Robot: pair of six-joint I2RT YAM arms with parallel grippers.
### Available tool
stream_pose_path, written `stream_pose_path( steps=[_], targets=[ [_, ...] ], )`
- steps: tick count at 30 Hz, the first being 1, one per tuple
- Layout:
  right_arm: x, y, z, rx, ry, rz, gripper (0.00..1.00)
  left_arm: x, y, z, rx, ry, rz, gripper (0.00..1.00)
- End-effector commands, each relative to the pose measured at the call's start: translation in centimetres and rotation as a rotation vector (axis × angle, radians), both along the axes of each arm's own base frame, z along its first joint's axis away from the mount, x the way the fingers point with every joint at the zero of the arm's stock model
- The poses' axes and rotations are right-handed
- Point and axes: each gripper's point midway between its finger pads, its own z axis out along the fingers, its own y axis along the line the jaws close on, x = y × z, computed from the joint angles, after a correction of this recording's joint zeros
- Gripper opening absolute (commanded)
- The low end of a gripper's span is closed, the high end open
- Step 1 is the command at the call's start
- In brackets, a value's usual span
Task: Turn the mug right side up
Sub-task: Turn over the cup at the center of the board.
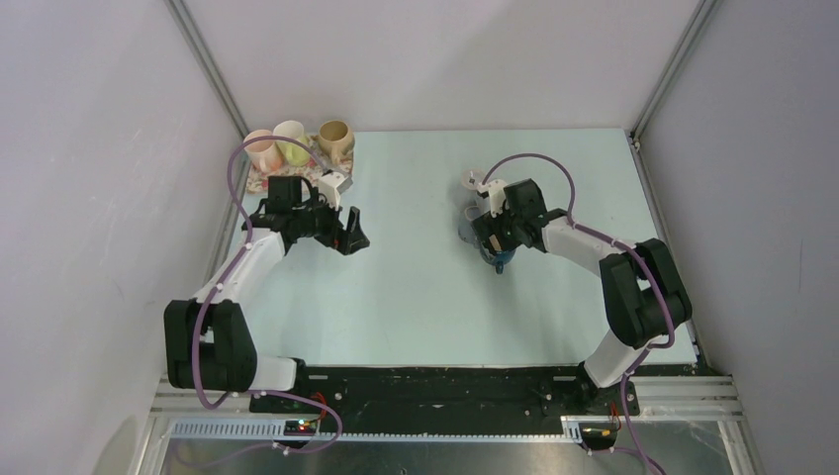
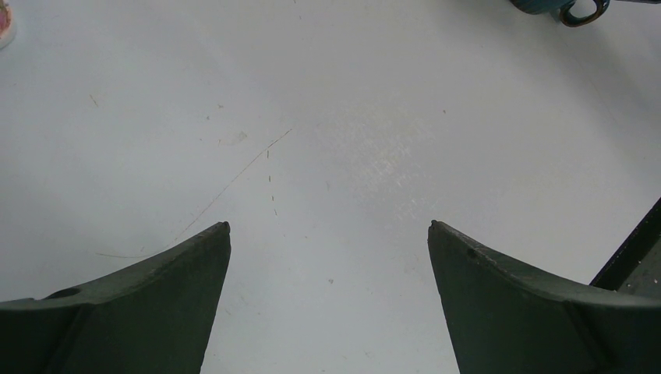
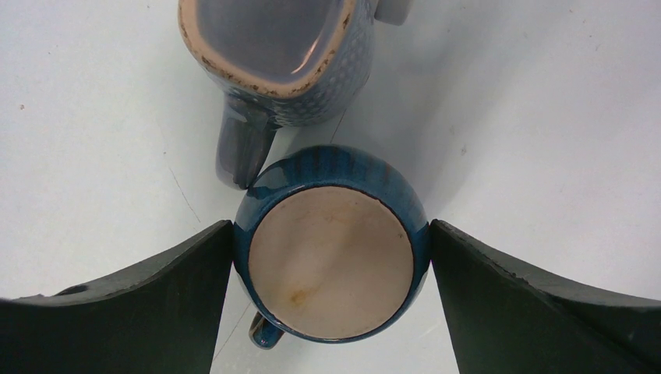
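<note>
A dark blue mug (image 3: 331, 261) stands upside down on the table, its unglazed tan base facing the right wrist camera and its handle (image 3: 263, 331) low on the near side. My right gripper (image 3: 331, 227) is starting to close on it, one finger against each side of the body. In the top view the mug (image 1: 498, 259) shows just below the right gripper (image 1: 492, 245), right of the table's centre. My left gripper (image 2: 329, 234) is open and empty over bare table; in the top view it (image 1: 351, 237) is at the left. The mug's handle (image 2: 581, 12) shows at the top edge of the left wrist view.
A grey-blue textured mug (image 3: 273, 47) with its base towards the camera touches the blue mug on the far side; it also shows in the top view (image 1: 468, 223). A pink cup (image 1: 260, 146), a white-green cup (image 1: 292, 142) and a tan cup (image 1: 335, 139) stand at the back left corner.
</note>
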Motion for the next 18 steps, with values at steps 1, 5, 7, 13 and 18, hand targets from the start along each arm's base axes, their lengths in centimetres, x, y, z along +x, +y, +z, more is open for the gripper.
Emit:
stream_pose_path(
  steps=[1, 5, 7, 13, 18],
  targets=[
    [-0.6, -0.3, -0.4, -0.031, 0.042, 0.029, 0.91, 0.5, -0.1, 1.1, -0.006, -0.051, -0.002, 1.00],
    [-0.6, -0.1, 0.3, -0.016, 0.037, 0.045, 0.71, 0.6, -0.1, 1.0, -0.006, -0.049, -0.002, 1.00],
    [-0.6, 0.2, 0.8, -0.003, 0.030, 0.053, 0.47, 0.6, -0.1, 0.9, -0.006, -0.045, -0.001, 1.00],
    [-0.4, 0.6, 3.5, 0.033, -0.030, 0.060, 0.04, 0.6, -0.1, 0.7, -0.007, -0.041, -0.002, 1.00],
    [-0.4, 1.2, 6.7, 0.079, -0.106, 0.089, 0.00, 0.6, -0.3, 0.7, -0.014, -0.033, -0.003, 0.99]
  ],
)
